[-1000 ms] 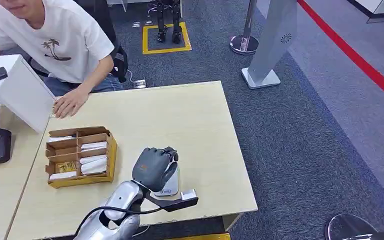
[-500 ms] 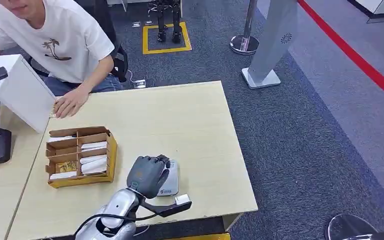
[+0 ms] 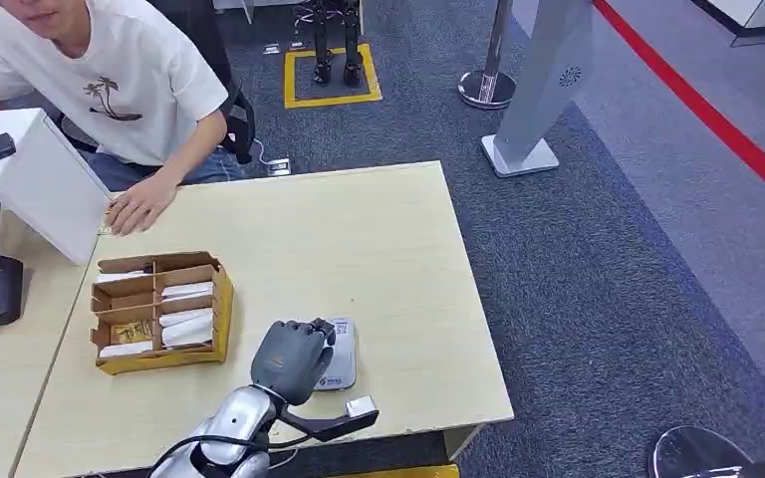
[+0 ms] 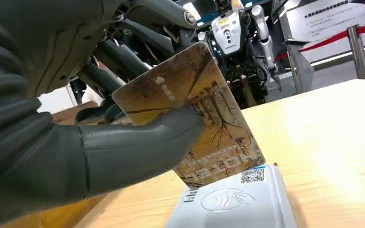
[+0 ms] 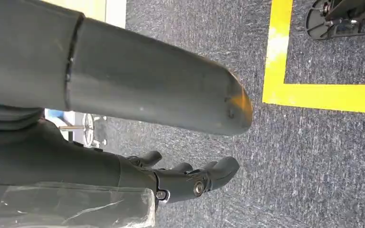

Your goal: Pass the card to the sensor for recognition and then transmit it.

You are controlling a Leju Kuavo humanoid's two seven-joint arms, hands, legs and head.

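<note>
– Status, left hand (image 3: 292,357)?
– Clamped on card (image 4: 195,118), thumb across its face. Card tilted, lower edge touching white sensor (image 4: 237,202) on table (image 3: 398,249).
– Right hand (image 5: 190,180)?
– Hanging over carpet, fingers loosely curled, holding nothing.

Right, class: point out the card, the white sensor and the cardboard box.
card (image 4: 190,114), left wrist view, on its printed face.
white sensor (image 4: 237,202), left wrist view, on its top.
cardboard box (image 3: 222,309), head view, on its side wall.
</note>
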